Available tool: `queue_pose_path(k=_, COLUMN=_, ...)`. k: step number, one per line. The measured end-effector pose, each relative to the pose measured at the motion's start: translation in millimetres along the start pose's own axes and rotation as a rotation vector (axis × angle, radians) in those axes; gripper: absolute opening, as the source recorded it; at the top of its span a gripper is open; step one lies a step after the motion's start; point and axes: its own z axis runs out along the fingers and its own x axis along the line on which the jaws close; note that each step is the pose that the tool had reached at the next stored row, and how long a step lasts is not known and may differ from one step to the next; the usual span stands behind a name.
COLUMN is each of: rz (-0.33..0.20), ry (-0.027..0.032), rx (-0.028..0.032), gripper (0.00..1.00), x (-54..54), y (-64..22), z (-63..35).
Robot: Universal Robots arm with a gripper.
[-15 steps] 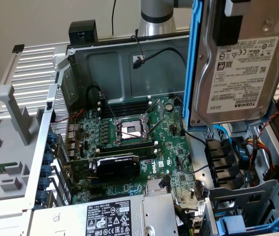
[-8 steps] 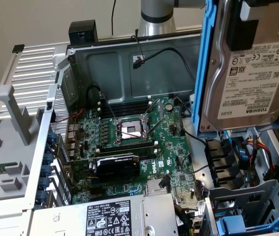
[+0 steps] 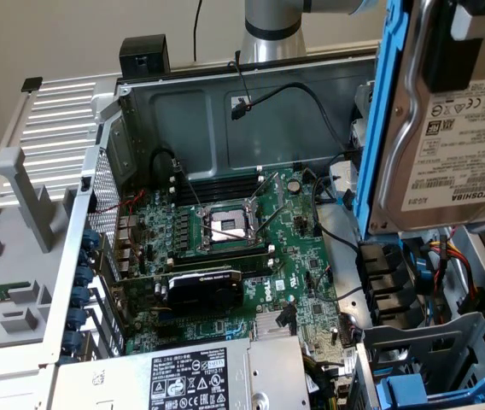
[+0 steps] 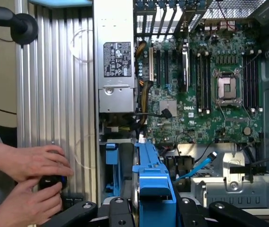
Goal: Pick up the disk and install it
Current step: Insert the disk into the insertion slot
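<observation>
The open computer case [image 3: 225, 111] presents its interior to the exterior camera. The drive cage [image 3: 435, 342] occupies the corner of the case at the exterior view's lower right. The disk [image 3: 456, 128] hangs above that corner, clear of the case, standing on edge with its white label toward the exterior camera. The jaws are clenched on its blue carrier, one on each side, as the wrist view shows.

Step in hand, as judged: bringing the disk to the cage. To do this well:
- Align the carrier's long edges with the cage rails.
- Hold the disk square, since a tilted carrier is likely to bind at the slot mouth.
- Clear the loose cables [image 3: 452, 256] beside the cage.

Case contents, by size:
- motherboard [image 3: 311, 282]
- grey power supply [image 3: 260, 367]
- graphics card [image 3: 204, 290]
- processor socket [image 3: 228, 226]

The cage holds a blue plastic part [image 3: 405, 395]. Whether a slot is free cannot be told.
</observation>
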Motion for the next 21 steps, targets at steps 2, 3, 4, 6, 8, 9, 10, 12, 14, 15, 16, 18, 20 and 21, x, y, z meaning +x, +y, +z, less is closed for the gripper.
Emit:
queue_pose_path(k=2, rz=0.001, ry=-0.0001, rx=0.0000, gripper=0.37, x=1.8, y=-2.3, z=0.0)
queue_pose_path(k=3, rz=0.001, ry=0.0000, rx=0.0000, gripper=0.37, x=2.7, y=-3.3, z=0.0)
queue_pose_path(k=4, rz=0.001, ry=-0.0001, rx=0.0000, gripper=0.37, x=3.7, y=-4.3, z=0.0)
queue_pose_path(k=6, rz=0.001, ry=-0.0001, rx=-0.0001, gripper=0.37, x=4.9, y=-5.1, z=0.1)
queue_pose_path(k=8, rz=0.001, ry=-0.0002, rx=0.0000, gripper=0.37, x=4.9, y=-5.1, z=0.1)
queue_pose_path(k=9, rz=0.001, ry=-0.0001, rx=0.0000, gripper=0.37, x=4.9, y=-5.2, z=0.0)
queue_pose_path(k=10, rz=0.001, ry=-0.0001, rx=0.0000, gripper=0.37, x=4.9, y=-5.2, z=0.0)
queue_pose_path(k=12, rz=0.001, ry=-0.0001, rx=0.0000, gripper=0.37, x=4.9, y=-5.1, z=0.0)
queue_pose_path(k=14, rz=0.001, ry=-0.0001, rx=0.0000, gripper=0.37, x=4.9, y=-5.2, z=0.0)
queue_pose_path(k=15, rz=0.001, ry=-0.0001, rx=0.0000, gripper=0.37, x=4.9, y=-5.1, z=0.0)
queue_pose_path(k=16, rz=0.001, ry=-0.0001, rx=0.0000, gripper=0.37, x=4.9, y=-5.1, z=0.1)
queue_pose_path(k=18, rz=0.001, ry=-0.0001, rx=0.0000, gripper=0.37, x=5.4, y=-5.1, z=0.4)
queue_pose_path(k=20, rz=0.002, ry=0.0004, rx=0.0000, gripper=0.37, x=6.0, y=-5.2, z=1.4)
queue_pose_path(k=21, rz=0.003, ry=0.0007, rx=0.0000, gripper=0.37, x=6.6, y=-5.2, z=2.1)
